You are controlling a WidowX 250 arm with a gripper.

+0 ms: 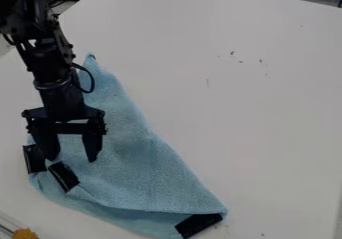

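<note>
My end effector [71, 159] stands open at a light-blue, textured fabric cloth [140, 168]

At the lower left corner of the view I see a fuzzy, orange-yellow thing [25, 233], cut off by the edge, with a thin, pale rod [5, 230] beside it. Above them, at the cloth's left edge, sits a black, flat, rectangular piece [33, 158]. Just right of it, a second black rectangular piece [64, 176] lies tilted on the cloth. My end effector points down here, its two fingers wide apart, with nothing gripped between them. The left one in view ends close to both black pieces, the other over plain cloth; whether either touches, I cannot tell.

The cloth lies in a rough triangle, one corner up behind my arm, its lower edge layered. At its lower right corner is a third black rectangular piece [198, 225]. Rightward stretches the white, smooth surface [274, 133], with small dark specks [232, 53] farther up.
</note>
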